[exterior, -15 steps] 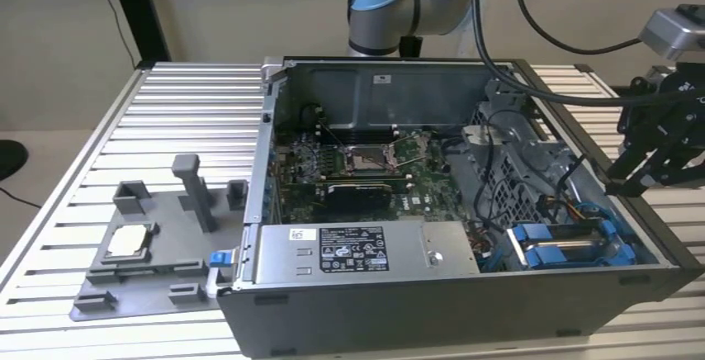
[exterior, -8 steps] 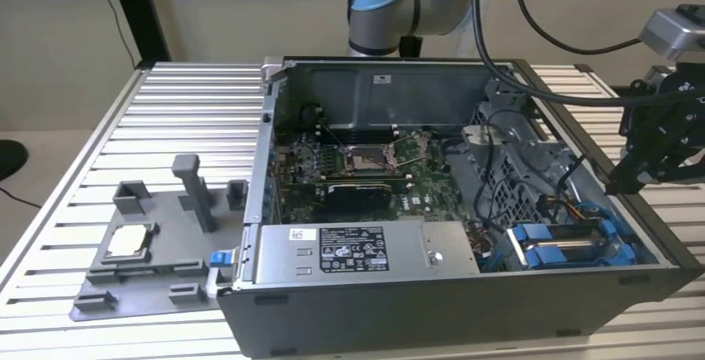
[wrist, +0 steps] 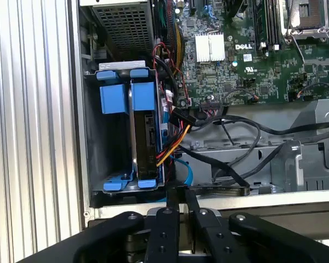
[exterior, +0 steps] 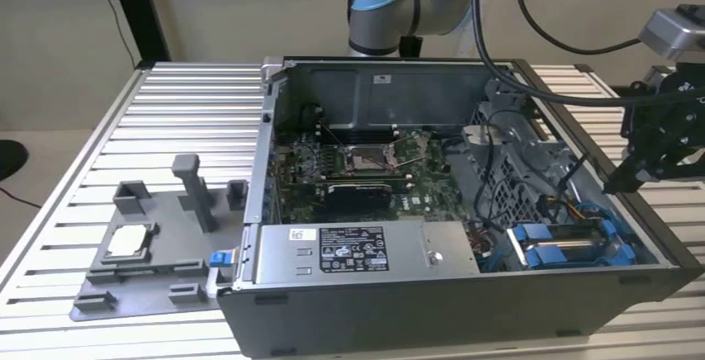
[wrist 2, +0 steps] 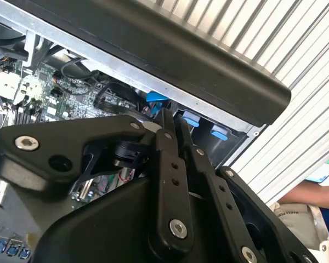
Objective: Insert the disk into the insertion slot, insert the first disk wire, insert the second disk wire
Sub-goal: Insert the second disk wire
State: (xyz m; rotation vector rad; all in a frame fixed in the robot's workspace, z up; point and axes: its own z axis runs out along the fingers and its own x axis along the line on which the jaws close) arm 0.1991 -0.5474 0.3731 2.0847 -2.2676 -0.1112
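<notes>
- The disk (wrist: 144, 134), in its blue carrier, is seen standing on edge inside the insertion slot (wrist: 107, 148) of the drive cage, at the corner of the computer case (exterior: 441, 310) nearest the exterior view's right; in the exterior view the blue carrier (exterior: 562, 244) is seen there too.
- The pincer (wrist: 181, 192) is held just outside the case wall, with the disk straight ahead of its tips; the long axis of the disk runs in line with the pincer's reach, away from the tips into the case.
- In the first wrist view the two fingers (wrist: 173, 204) are closed on a flat black cable, so the pincer is clenched and holding it.
- In the exterior view the pincer (exterior: 626, 180) is seen above the case rim, just beside the cage, apart from the disk.
- A bundle of red, yellow and black wires (wrist: 172, 131) and a blue cable (wrist: 186, 172) are seen lying beside the disk, on its motherboard side; whether either is plugged into the disk cannot be told.
- The case is carried on a ribbed metal desk (exterior: 165, 120).
</notes>
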